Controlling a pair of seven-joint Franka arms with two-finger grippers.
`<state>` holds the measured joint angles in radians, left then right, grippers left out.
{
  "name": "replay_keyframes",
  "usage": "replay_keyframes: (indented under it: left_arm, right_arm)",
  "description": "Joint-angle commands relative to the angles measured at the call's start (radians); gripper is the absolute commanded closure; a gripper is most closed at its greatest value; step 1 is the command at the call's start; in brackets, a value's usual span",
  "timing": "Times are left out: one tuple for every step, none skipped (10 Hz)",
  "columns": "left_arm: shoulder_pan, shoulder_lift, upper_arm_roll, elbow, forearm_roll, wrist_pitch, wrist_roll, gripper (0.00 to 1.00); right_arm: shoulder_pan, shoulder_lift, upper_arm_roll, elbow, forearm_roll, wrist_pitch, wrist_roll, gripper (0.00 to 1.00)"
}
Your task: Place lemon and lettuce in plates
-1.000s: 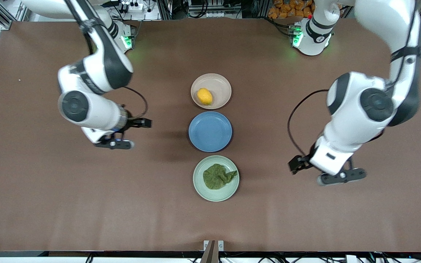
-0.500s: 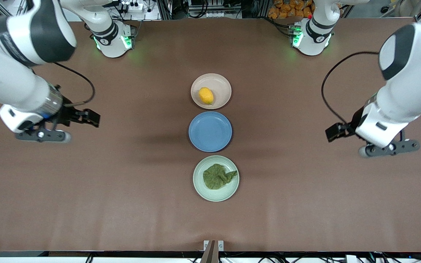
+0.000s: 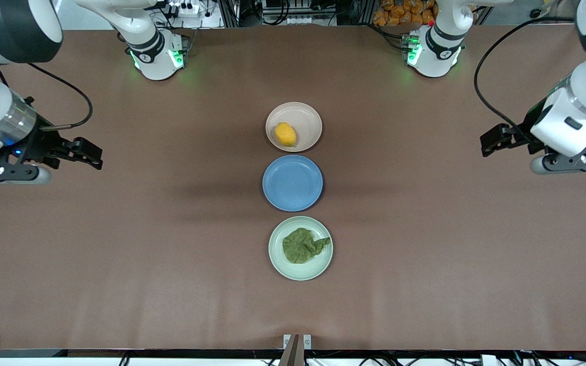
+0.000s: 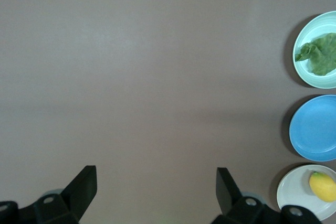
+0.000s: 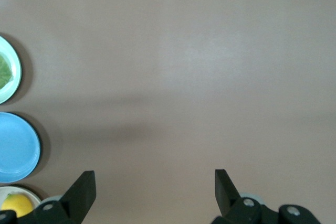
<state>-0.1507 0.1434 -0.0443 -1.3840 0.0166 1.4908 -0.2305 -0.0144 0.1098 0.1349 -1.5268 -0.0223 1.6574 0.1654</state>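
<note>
The lemon (image 3: 285, 133) lies in the beige-pink plate (image 3: 308, 118), the plate farthest from the front camera. The lettuce (image 3: 303, 245) lies in the mint green plate (image 3: 298, 272), the nearest one. My left gripper (image 3: 495, 139) is open and empty, up over bare table toward the left arm's end. My right gripper (image 3: 87, 153) is open and empty over bare table toward the right arm's end. The left wrist view shows its open gripper (image 4: 156, 182), the lettuce (image 4: 320, 56) and the lemon (image 4: 322, 186). The right wrist view shows its open gripper (image 5: 154, 183) and the lemon (image 5: 17, 203).
An empty blue plate (image 3: 293, 183) sits between the two other plates, the three in a line down the middle of the brown table (image 3: 425, 284). The arm bases (image 3: 155, 56) stand at the table's edge farthest from the front camera.
Both arms have swung outward from the plates toward their own ends of the table. Both grippers stay open and empty. The lemon and lettuce have not moved.
</note>
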Motion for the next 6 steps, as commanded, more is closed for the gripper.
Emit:
replay_keyframes:
  left_arm:
    - [0.028, -0.056, -0.009, -0.046, 0.020, 0.000, 0.028, 0.00]
    - [0.031, -0.079, -0.011, -0.059, 0.020, 0.014, 0.029, 0.00]
    - [0.031, -0.091, -0.014, -0.070, 0.020, 0.014, 0.029, 0.00]
    - [0.031, -0.099, -0.014, -0.079, 0.020, 0.016, 0.031, 0.00]
    - [0.039, -0.099, -0.014, -0.082, 0.020, 0.034, 0.037, 0.00]
    - [0.043, -0.099, -0.014, -0.092, 0.020, 0.060, 0.046, 0.00]
  right_arm:
    - [-0.033, -0.058, 0.012, -0.016, -0.004, -0.004, -0.010, 0.00]
    - [-0.044, -0.070, 0.012, -0.021, -0.004, -0.013, -0.009, 0.00]
    - [-0.055, -0.079, 0.012, -0.024, -0.004, -0.028, -0.009, 0.00]
    - [-0.055, -0.090, 0.012, -0.026, -0.002, -0.036, -0.009, 0.00]
    - [-0.055, -0.096, 0.012, -0.029, -0.004, -0.039, -0.009, 0.00]
    - [-0.055, -0.097, 0.012, -0.029, -0.002, -0.039, -0.009, 0.00]
